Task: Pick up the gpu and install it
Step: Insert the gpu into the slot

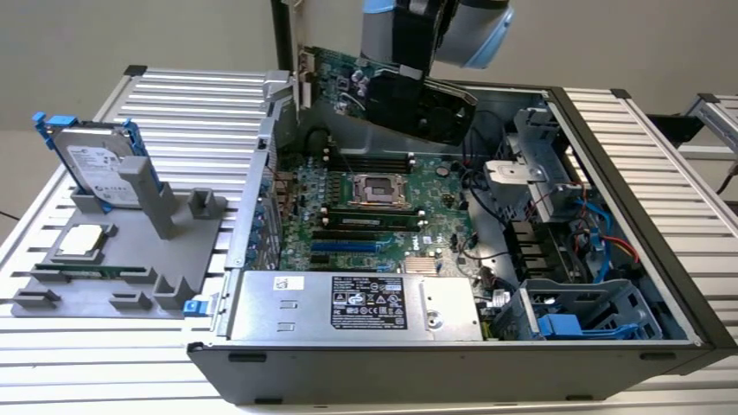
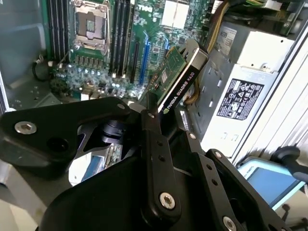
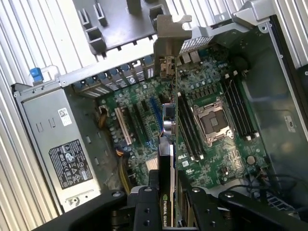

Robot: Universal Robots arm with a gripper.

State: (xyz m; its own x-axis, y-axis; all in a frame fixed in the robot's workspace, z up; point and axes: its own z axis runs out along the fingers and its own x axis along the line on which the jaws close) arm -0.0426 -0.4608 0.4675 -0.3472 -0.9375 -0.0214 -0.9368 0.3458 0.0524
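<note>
The gpu (image 1: 346,79) hangs in the air above the far end of the open computer case (image 1: 461,380). It is a green card with a black cooler block (image 1: 429,105) and a silver end bracket (image 1: 303,79). My gripper (image 1: 400,71) is shut on the card from above. In the first wrist view the gpu (image 3: 166,139) shows edge-on between the black fingers (image 3: 144,209), with its bracket (image 3: 167,36) towards the case's slot wall. In the second wrist view the gpu (image 2: 179,79) sticks out past the gripper (image 2: 161,115) over the motherboard's blue slots (image 2: 144,53).
The motherboard (image 1: 369,203) lies inside the case, with a silver power supply (image 1: 358,307) at the near side and a drive cage (image 1: 576,320) on the exterior view's right. On the exterior view's left, a grey holder (image 1: 116,259) carries a hard drive (image 1: 98,164) in a blue frame.
</note>
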